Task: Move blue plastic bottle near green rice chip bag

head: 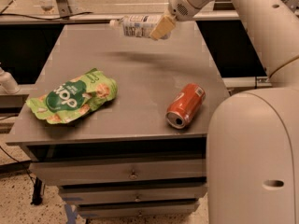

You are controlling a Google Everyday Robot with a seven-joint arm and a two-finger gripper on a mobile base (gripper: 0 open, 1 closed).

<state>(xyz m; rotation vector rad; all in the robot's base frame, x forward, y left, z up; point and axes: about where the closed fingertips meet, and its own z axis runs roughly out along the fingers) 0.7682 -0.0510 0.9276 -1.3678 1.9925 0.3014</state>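
1. Above the twelve-o'clock edge of the grey tabletop [140,73], the pale end effector [161,28] is clenched on the small clear blue plastic bottle [136,25], which lies sideways in the air.
2. Carrying is the step in hand. The next move probably calls for swinging toward eight o'clock and lowering beside the crinkled green rice chip bag [72,97].

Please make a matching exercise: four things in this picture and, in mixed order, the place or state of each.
1. bottle
2. chip bag
3. soda can
4. gripper

A. lying on its side, right part of the table
B. held sideways in the air
C. flat on the left front
D. closed on the bottle, above the far side

Pairs: 1-B, 2-C, 3-A, 4-D
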